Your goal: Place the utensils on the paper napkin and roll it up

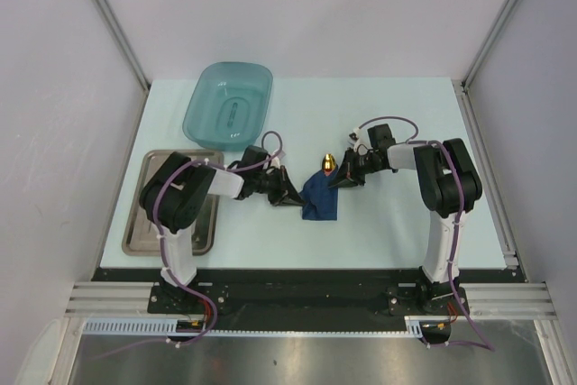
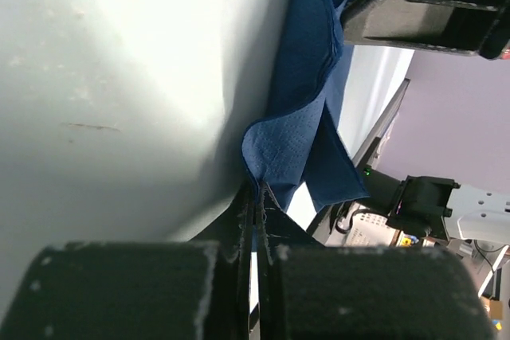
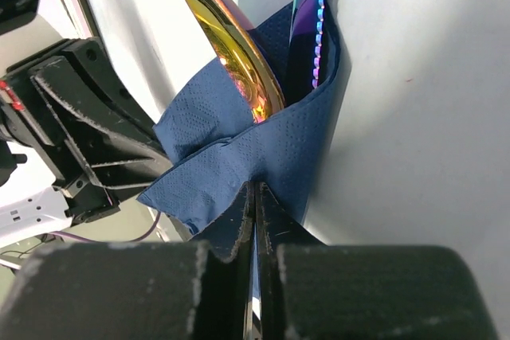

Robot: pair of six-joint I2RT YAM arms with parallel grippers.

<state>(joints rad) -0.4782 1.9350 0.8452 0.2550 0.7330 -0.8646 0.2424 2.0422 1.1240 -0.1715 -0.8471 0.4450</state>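
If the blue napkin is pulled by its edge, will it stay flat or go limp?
Probably limp: the paper napkin creases and droops where the left tool pinches it. It looks thin, so hard pulling may tear it.

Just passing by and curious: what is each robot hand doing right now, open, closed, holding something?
Left gripper: shut on a fold of the paper napkin.
Right gripper: shut on the paper napkin too.

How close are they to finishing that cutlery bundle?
Partway. The utensils, including the gold spoon, already sit inside the folded napkin. The left gripper and right gripper each pinch an edge. Rolling looks unfinished: the napkin is loosely folded, no tight roll yet.
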